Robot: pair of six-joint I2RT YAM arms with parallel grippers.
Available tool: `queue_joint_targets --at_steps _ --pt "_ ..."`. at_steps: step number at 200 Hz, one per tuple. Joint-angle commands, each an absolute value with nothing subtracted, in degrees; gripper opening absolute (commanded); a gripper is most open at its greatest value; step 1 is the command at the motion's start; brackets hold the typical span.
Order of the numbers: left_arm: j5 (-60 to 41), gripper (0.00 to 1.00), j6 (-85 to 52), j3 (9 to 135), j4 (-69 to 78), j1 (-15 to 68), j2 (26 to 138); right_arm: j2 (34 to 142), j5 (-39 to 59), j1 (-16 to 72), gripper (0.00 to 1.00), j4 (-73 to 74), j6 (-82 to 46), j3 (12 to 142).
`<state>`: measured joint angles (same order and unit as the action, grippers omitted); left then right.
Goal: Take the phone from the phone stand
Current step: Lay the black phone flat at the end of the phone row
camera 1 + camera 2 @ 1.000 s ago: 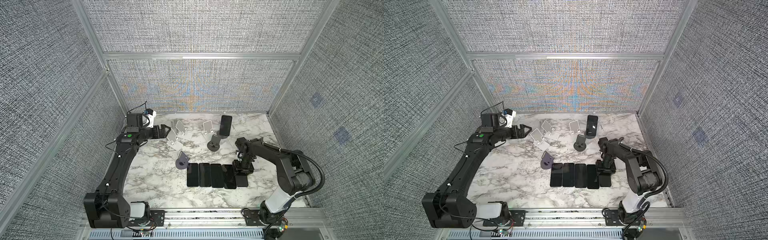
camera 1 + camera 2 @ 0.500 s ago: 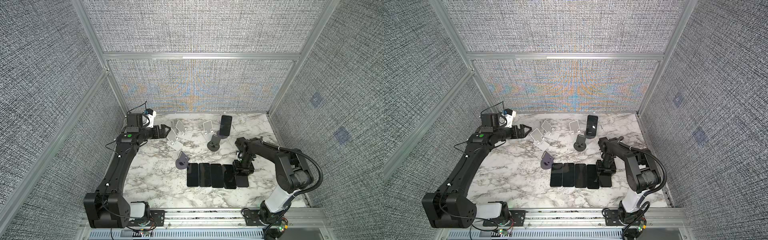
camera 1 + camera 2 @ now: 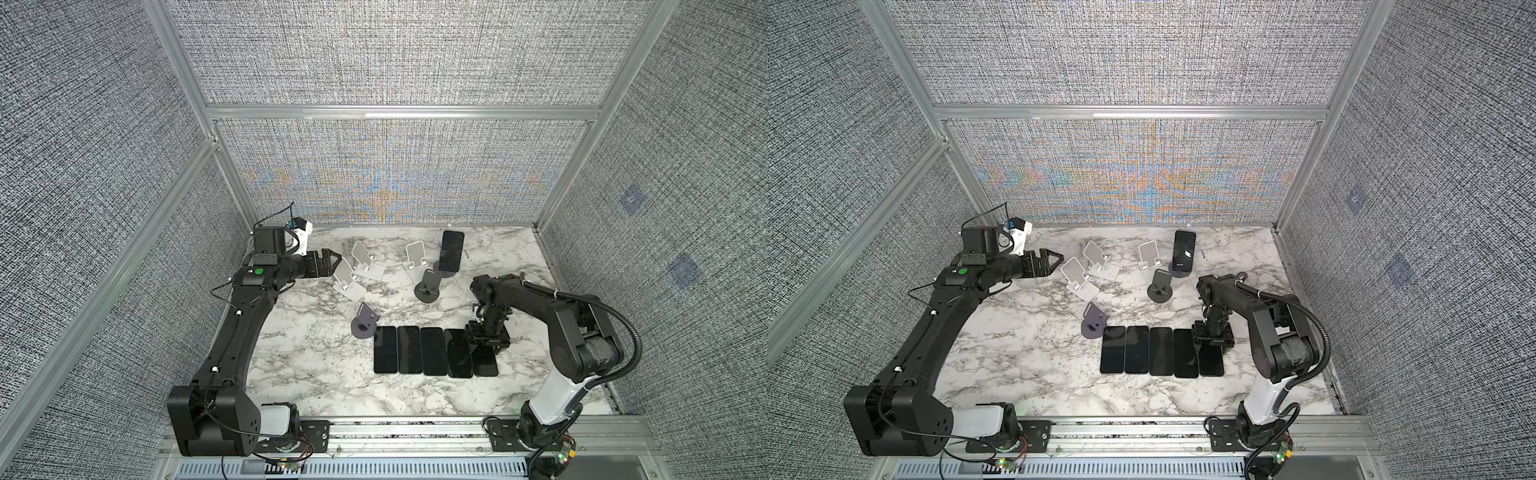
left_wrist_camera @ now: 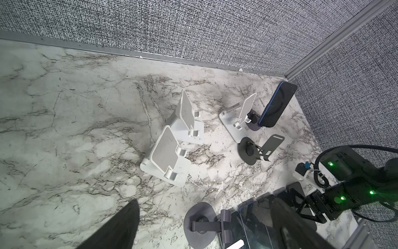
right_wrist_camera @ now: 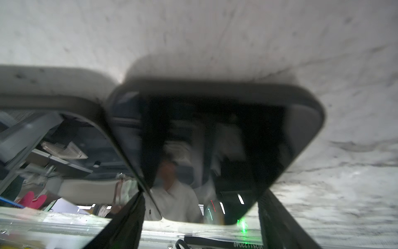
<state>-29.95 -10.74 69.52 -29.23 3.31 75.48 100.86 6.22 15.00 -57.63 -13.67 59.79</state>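
On the left, the left claw [image 3: 337,266] is hanging wide open over the worktop [image 3: 316,374], holding nothing, just beside the empty white stands [image 3: 347,278]. Toward the middle, five phones [image 3: 409,349] are lying flat in a row. Behind them, one dark phone [image 3: 452,250] is leaning upright on its dark stand [image 3: 442,273], waiting to be lifted. On the right, the right claw [image 3: 487,340] is straddling the row's end phone [image 3: 485,365]; I cannot tell whether it is gripping. If it is pinching while rising, it could be dragging that phone askew. Reaching back afterwards, it could be knocking over the crowded stands.
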Motion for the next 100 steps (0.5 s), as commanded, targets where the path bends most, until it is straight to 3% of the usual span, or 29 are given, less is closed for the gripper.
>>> queue_joint_targets --at_steps 1,100 --pt "-29.8 0.95 -9.9 70.0 -28.6 3.3 75.2 101.4 3.2 15.0 0.73 -55.0 -13.9 59.9" --pt "-29.4 0.95 -9.7 70.0 -28.7 3.3 75.3 99.8 4.8 15.1 0.72 -54.4 -13.6 60.5"
